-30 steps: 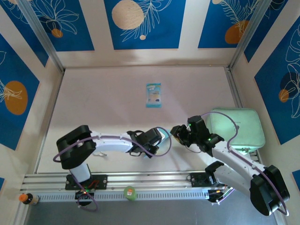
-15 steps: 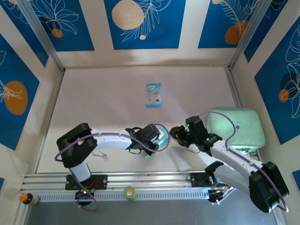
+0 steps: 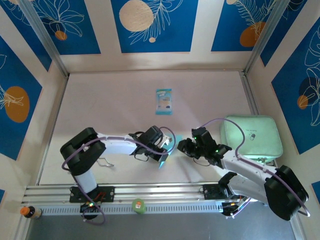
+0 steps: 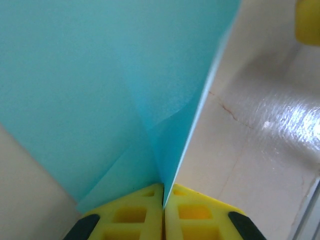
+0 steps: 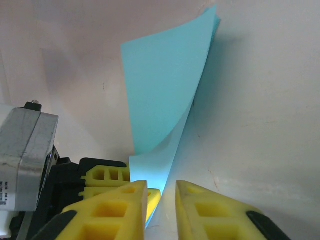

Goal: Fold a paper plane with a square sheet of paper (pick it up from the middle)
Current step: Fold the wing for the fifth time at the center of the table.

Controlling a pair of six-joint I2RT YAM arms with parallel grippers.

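**Square sheet of paper clamped on the left, its lower end lined up with the right end effector's gap**

Top external view: the square sheet of paper (image 3: 163,160) is seen as a narrow cyan sliver held up off the surface (image 3: 110,100), near the front edge and between the two arms. It is touched by the left end effector (image 3: 161,150), and the right end effector (image 3: 183,147) is placed just beside it on the right-hand side. The sliver's long axis is judged to run roughly from near to far, across the line joining the two end effectors.

Left wrist view: the left end effector (image 4: 163,197) is seen with its yellow fingers (image 4: 130,216) pressed together and clamped on the sheet (image 4: 100,75). The sheet fans out from the pinch as two layers meeting at a crease.

Right wrist view: the sheet (image 5: 165,100) is seen standing on edge and doubled over, rising away to the upper right from the right end effector (image 5: 161,189). Its fingers (image 5: 215,212) are parted by a narrow gap and nothing is gripped. The sheet's lower end is lined up with that gap, just ahead, though contact cannot be settled. The left end effector's fingers (image 5: 107,176) are seen just to the left, on the sheet.

The coming move is judged to turn on that alignment. The sheet lies straight ahead of the right end effector, edge-on to the gap, so a short advance and a closure would be needed for a second grip
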